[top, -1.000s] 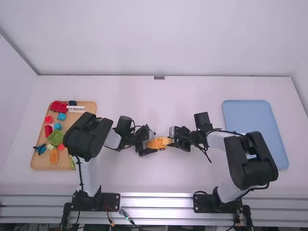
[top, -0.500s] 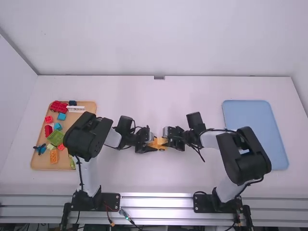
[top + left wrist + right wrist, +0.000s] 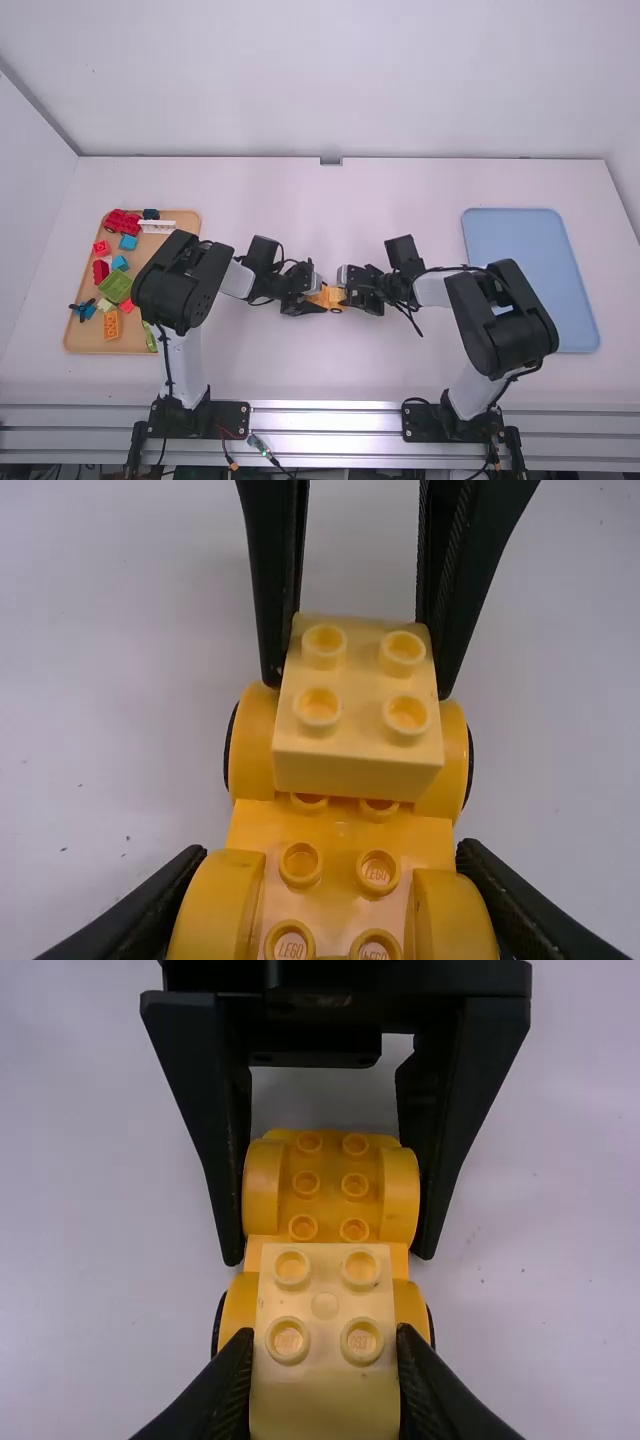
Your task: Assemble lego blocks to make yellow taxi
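Left gripper point(image 3: 328, 1258): clamped on the orange car base point(image 3: 340, 835) by its fenders. Right gripper point(image 3: 358, 685): closed on the pale yellow block point(image 3: 358, 772), positioned over the wheeled end. Whether the studs are engaged cannot be told. Recommended procedure: brace the base level, square the block to the stud rows, press straight down evenly, then release; tilting may leave one edge unseated. The base lies mid-surface point(image 3: 300, 370), studs up, long axis left-right between the arms, block end toward the right arm.
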Controlling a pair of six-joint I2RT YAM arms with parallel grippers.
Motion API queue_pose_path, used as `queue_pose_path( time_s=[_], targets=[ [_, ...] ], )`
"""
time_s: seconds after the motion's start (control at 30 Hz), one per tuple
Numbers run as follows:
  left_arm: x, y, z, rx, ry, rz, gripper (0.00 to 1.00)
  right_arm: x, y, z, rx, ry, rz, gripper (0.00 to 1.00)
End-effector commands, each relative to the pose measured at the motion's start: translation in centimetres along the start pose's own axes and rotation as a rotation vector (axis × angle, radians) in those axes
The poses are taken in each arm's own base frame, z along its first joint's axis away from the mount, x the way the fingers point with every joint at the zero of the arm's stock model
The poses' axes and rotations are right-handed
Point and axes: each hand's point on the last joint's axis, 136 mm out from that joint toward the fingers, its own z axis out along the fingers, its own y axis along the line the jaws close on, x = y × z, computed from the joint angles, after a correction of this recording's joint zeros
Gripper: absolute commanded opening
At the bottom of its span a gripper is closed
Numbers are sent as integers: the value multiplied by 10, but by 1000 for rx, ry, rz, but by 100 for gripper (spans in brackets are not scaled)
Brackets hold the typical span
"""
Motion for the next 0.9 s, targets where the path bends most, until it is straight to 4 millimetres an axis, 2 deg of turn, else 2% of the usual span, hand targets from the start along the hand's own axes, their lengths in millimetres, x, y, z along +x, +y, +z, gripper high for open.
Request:
queue_pose_path(
  time_s=[0.0,0.1,0.17,0.2,0.27,0.37,0.43,0.5,0.53,0.6,0.63,0.8,0.87],
  targets=[
    [9,-7,3,15,17,-17,47,0,-2,3,1,10,-9,0],
    [10,-8,3,16,18,-19,48,0,-2,2,1,11,-8,0],
    [10,-8,3,16,18,-20,50,0,-2,2,0,11,-5,27],
    [10,-8,3,16,18,-20,50,0,-2,3,-1,8,-7,34],
    [10,-7,3,16,19,-20,52,-4,-1,2,-7,-13,-13,54],
    [9,-6,3,16,18,-19,54,-16,-5,1,-1,-69,-19,58],
    [9,-6,3,15,17,-17,54,-31,-15,-7,21,-138,-21,62],
    [9,-6,3,13,17,-16,55,-42,-21,-16,29,-174,-15,62],
    [9,-5,3,13,19,-16,55,-46,-22,-22,33,-190,-14,56],
    [9,-5,3,12,20,-17,55,-49,-23,-28,34,-195,-7,30],
    [9,-5,3,13,19,-17,55,-46,-22,-31,34,-179,4,1],
    [9,-5,3,12,19,-16,55,-30,-2,-28,-19,-134,-9,0],
    [9,-5,3,12,19,-16,54,-18,5,-21,-33,-82,-4,0]
  ],
)
